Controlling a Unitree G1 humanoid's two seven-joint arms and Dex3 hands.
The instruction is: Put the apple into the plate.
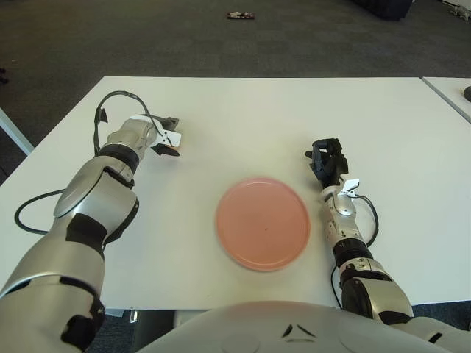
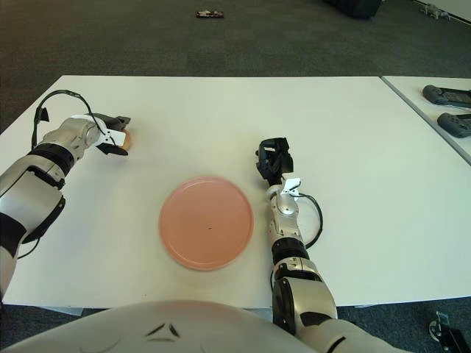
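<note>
A pink round plate (image 1: 263, 222) lies in the middle of the white table (image 1: 257, 118). The apple (image 2: 126, 140) is small and orange-red, at the table's left, mostly hidden by my left hand (image 1: 168, 140). The left hand's fingers are spread wide around the apple, low at the table surface. The apple is well left of and beyond the plate. My right hand (image 1: 328, 160) shows just right of the plate, with dark fingers curled and holding nothing.
A second white table (image 2: 434, 110) stands at the right with two dark controllers (image 2: 447, 95) on it. A black cable (image 1: 29, 209) loops beside my left arm near the table's left edge. A small dark object (image 1: 241, 15) lies on the grey floor beyond.
</note>
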